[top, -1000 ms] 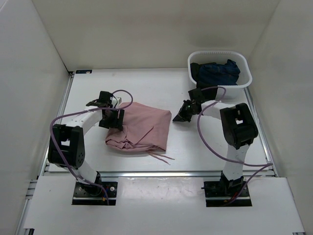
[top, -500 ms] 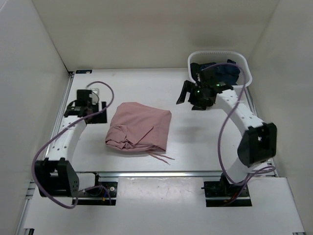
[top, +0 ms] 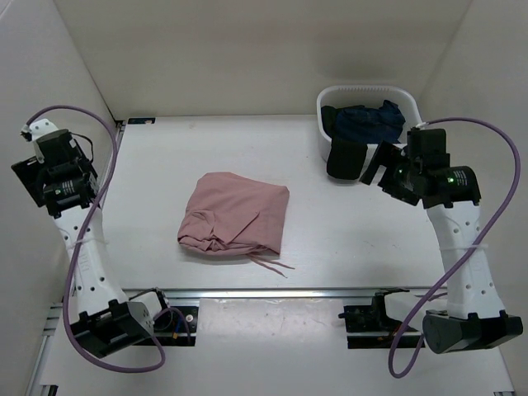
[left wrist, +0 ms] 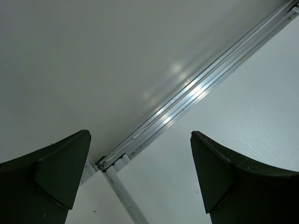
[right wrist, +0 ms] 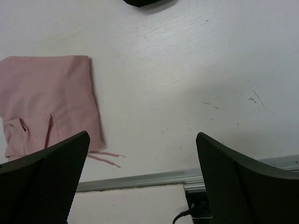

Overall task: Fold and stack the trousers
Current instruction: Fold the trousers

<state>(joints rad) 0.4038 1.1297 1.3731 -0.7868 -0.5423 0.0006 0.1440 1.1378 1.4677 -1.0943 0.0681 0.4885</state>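
At approx. the centre of the white table (top: 330, 239), the dusty-pink soft fabric trousers (top: 235, 216) are seen folded into a wrinkled bundle, w/ the thin drawstring (top: 272, 266) trailing toward the near edge. The left gripper (left wrist: 140, 136) is held high by the white side wall (left wrist: 93, 56), fingers apart, nothing btwn them. The right gripper (right wrist: 142, 136) is held above the table's right side, fingers likewise spread & empty, well apart from the trousers.

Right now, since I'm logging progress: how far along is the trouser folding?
Done: the trousers lie folded in a compact bundle mid-table, with the drawstring trailing out the near side. In hand: nothing; the left end effector and right end effector are both open, empty and clear of it. Left: possibly stacking; the navy garment sits crumpled in the basket.
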